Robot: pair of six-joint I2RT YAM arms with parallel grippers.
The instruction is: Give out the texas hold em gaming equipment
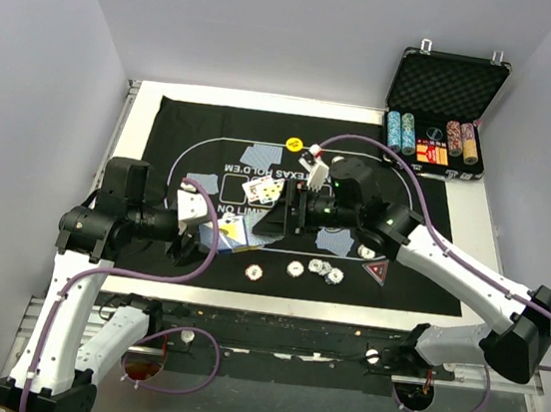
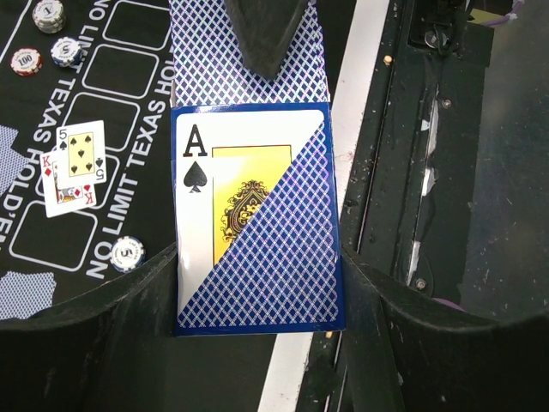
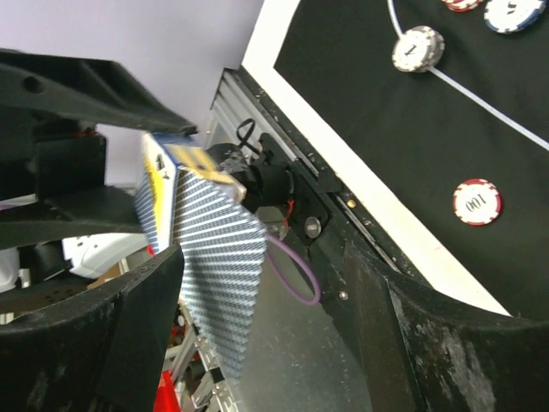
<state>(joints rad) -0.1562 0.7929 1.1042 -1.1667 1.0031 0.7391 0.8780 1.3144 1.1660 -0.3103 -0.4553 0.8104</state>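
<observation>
My left gripper (image 2: 257,262) is shut on a blue card deck (image 2: 257,223) with an ace of spades on its face, held over the mat's near edge (image 1: 234,231). A blue-backed card (image 2: 249,73) sticks out past the deck's far end. My right gripper (image 1: 272,218) faces the deck, its jaws open around that card (image 3: 214,275), which lies close to one finger (image 3: 146,300). Poker chips (image 1: 294,268) lie in a loose row on the black mat (image 1: 428,275). Blue-backed cards (image 1: 258,156), face-up cards (image 1: 262,189), a yellow button (image 1: 293,144) and a red triangular marker (image 1: 376,271) also lie there.
The open black case (image 1: 447,81) stands at the back right, off the mat, with chip stacks (image 1: 400,131) and a card box inside. The table's metal front rail (image 1: 320,337) runs just below the deck. Purple cables loop around both arms.
</observation>
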